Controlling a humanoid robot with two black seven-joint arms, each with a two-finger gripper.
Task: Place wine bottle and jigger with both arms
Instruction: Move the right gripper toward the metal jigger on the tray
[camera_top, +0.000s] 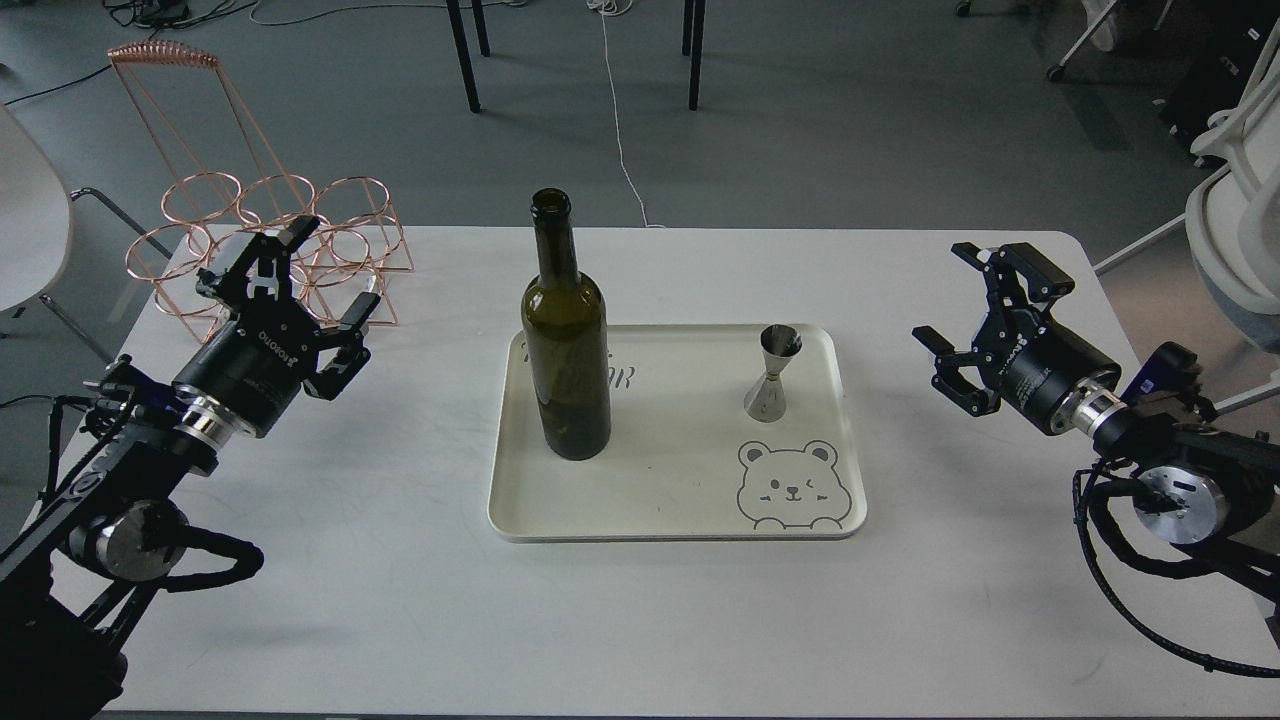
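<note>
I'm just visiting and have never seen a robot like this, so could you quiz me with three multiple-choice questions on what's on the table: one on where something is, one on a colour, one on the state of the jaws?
1. Where does the jigger stand?
A. Inside the wire rack
B. On the tray, right of the wine bottle
C. On the bare table by the left arm

2. What colour is the wine bottle?
A. Dark olive green
B. Clear
C. Bright blue

3. How are the jaws of the left gripper and right gripper?
A. Both shut on objects
B. One holds the bottle
C. Both open and empty

Answers:
1 B: it stands upright on the cream tray, above the bear drawing.
2 A: the glass looks dark green.
3 C: both spread apart, off to the sides of the tray.
</note>
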